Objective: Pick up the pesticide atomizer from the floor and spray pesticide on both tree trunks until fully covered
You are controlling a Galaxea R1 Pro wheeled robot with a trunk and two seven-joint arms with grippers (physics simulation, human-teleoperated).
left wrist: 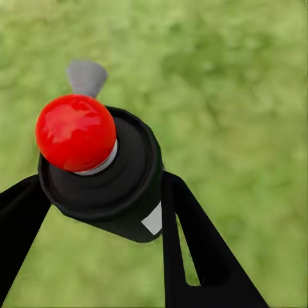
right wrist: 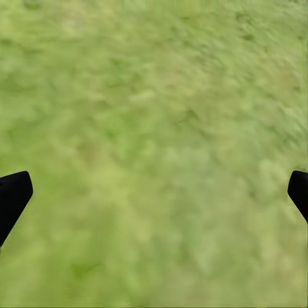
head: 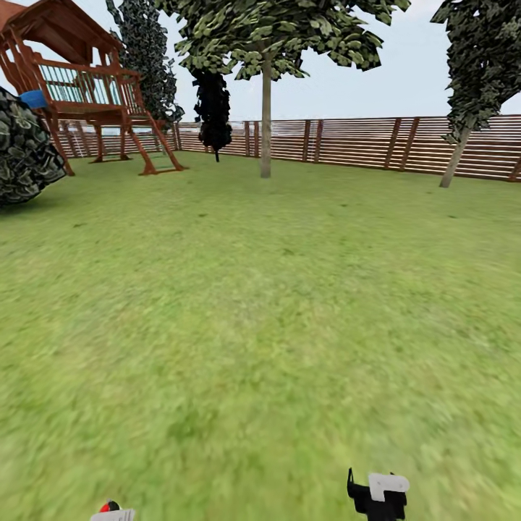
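- Head view: a wide green lawn [head: 260, 325], the garden floor, runs back to a brown slatted fence [head: 362, 141].
- Two trees with pale bare trunks stand by the fence: one at twelve o'clock [head: 265, 116], one leaning at two o'clock [head: 457, 155].
- One wooden play tower [head: 87, 94] stands at eleven o'clock, with one dark narrow tree [head: 213, 108] between it and the middle trunk. One dark leafy bush [head: 25, 148] sits at nine o'clock.
- At seven o'clock, the pesticide atomizer [head: 110, 512] peeks in: a red knob on black, behind the left end effector's pale grey plate. At five o'clock is the right end effector [head: 381, 496], black with one white plate.
- Left wrist view: the left end effector [left wrist: 106, 212] pinches the atomizer, its two black fingers [left wrist: 192, 244] pressed on the dark body below the red button, above grass.
- Right wrist view: two black fingertips [right wrist: 13, 196] stand spread wide apart, with only grass [right wrist: 154, 141] between them.
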